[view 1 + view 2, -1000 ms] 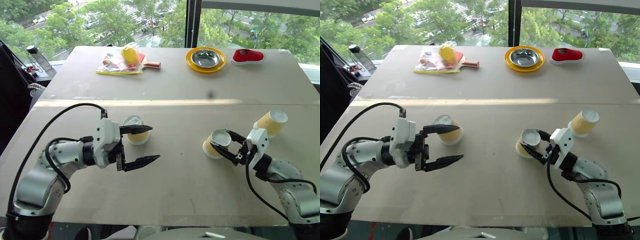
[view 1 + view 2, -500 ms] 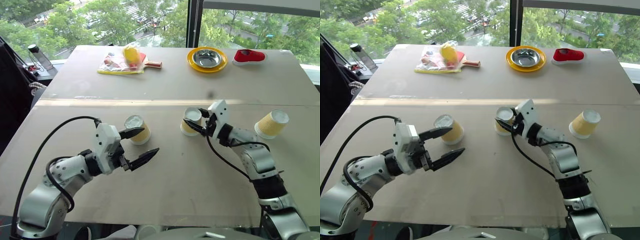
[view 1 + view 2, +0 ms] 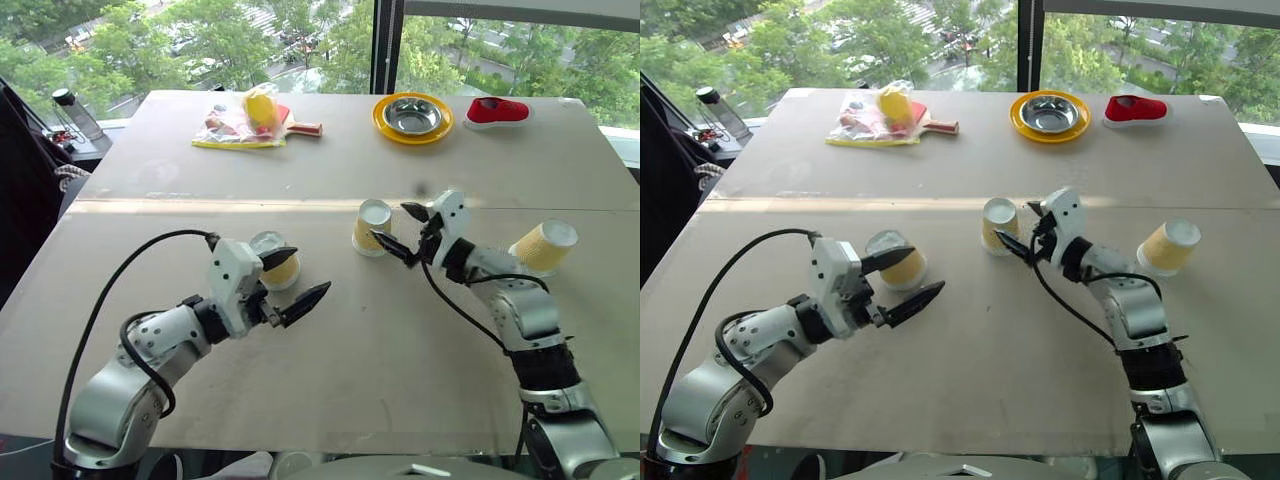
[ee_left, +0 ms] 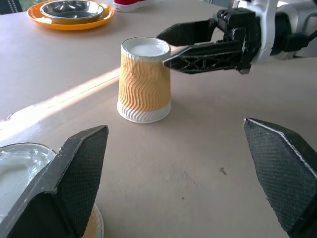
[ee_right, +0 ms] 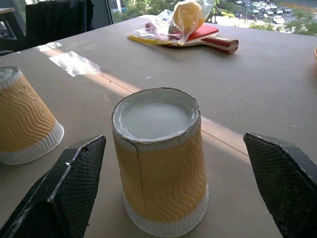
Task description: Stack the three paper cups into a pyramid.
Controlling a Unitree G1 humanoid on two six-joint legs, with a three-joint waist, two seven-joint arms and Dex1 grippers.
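since a second ago the right claw [image 3: 412, 230] has carried one yellow-orange ribbed paper cup with white rim [image 3: 371, 228] from the right side of the worktop [image 3: 350, 340] toward its middle and let go; that cup now stands upside down, free, with the claw's black fingers spread wide just beside it. the left claw [image 3: 293, 281] has shifted a little and hangs with fingers apart, gripping nothing, next to a second identical inverted cup [image 3: 274, 259]. a third identical cup [image 3: 545, 246] stands upside down near the worktop's right edge, well apart from the others. none is stacked on another.
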